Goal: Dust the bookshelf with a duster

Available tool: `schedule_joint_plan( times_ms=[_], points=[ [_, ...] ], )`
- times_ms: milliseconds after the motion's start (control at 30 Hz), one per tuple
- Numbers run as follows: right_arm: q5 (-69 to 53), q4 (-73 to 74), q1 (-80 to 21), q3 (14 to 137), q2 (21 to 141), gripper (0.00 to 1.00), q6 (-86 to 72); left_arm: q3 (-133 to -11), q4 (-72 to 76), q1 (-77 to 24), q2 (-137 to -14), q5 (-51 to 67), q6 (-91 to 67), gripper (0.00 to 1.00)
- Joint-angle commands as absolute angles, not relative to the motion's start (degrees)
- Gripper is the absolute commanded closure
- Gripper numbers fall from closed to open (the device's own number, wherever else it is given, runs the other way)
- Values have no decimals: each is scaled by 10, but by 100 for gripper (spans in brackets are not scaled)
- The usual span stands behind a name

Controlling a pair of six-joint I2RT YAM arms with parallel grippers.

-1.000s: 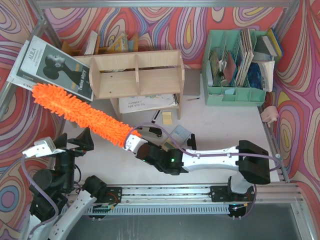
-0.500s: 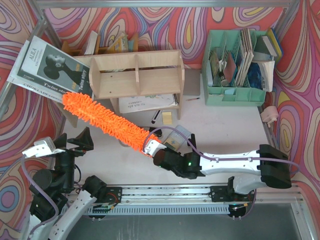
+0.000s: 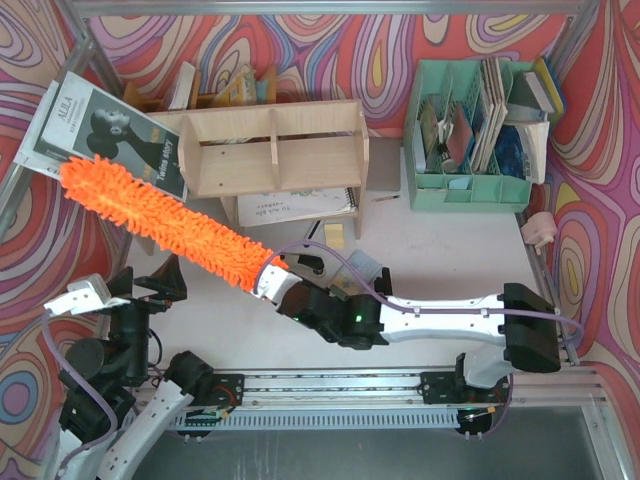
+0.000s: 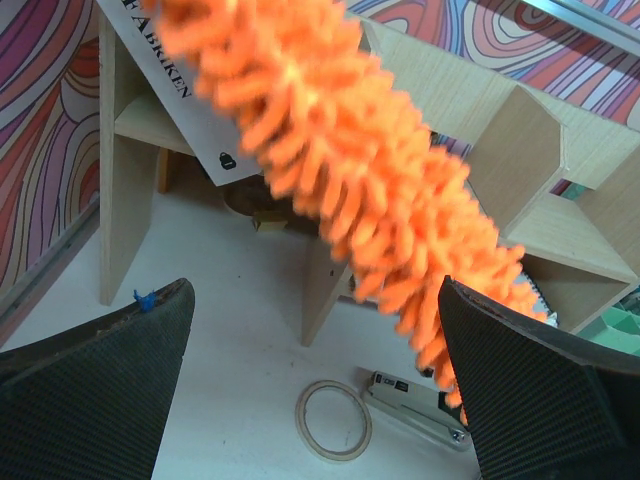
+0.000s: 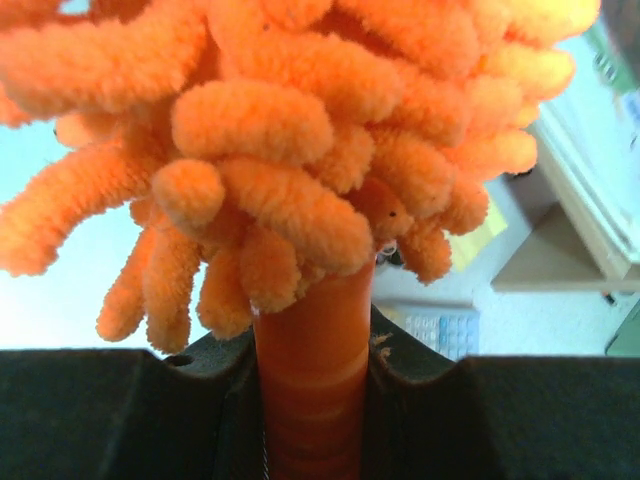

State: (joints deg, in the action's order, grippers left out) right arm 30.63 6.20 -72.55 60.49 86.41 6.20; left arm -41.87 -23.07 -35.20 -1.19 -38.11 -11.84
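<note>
The duster (image 3: 160, 222) is up in the air right now, running on a slant from the middle of the table out to the far left. Its fluffy tip sits over the magazine (image 3: 110, 135) that's propped against the left end of the bookshelf (image 3: 270, 150). From above the head crosses the shelf's left side leg, but I honestly can't tell if it's actually brushing the wood or just passing in front of it. So I'd call this mid-job at best: the orange head is only at the left end, and the top board, the dividers and the right-hand bays aren't under it, so they probably still need a pass. The right arm lies low and stretched out leftward from its base at the near right, wrist angled toward the far left. The right gripper (image 5: 312, 350) is clamped tight on the thin orange handle just below the fluff. The left gripper (image 3: 148, 278) is parked near the left corner, jaws wide apart, holding nothing.
</note>
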Motion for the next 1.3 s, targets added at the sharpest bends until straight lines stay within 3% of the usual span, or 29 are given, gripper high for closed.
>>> schedule_joint_plan(
  times_ms=[0, 300, 933, 1267],
  points=[
    [334, -28, -729, 664, 899, 100, 114, -412, -233, -349, -13, -392, -120, 2],
    [340, -28, -727, 654, 934, 100, 98, -413, -233, -349, -12, -393, -120, 2],
    [358, 156, -728, 484, 801, 100, -127, -413, -232, -349, -20, -392, -120, 2],
    [360, 83, -749, 524, 826, 100, -49, -412, -231, -349, -20, -392, -120, 2]
  ],
)
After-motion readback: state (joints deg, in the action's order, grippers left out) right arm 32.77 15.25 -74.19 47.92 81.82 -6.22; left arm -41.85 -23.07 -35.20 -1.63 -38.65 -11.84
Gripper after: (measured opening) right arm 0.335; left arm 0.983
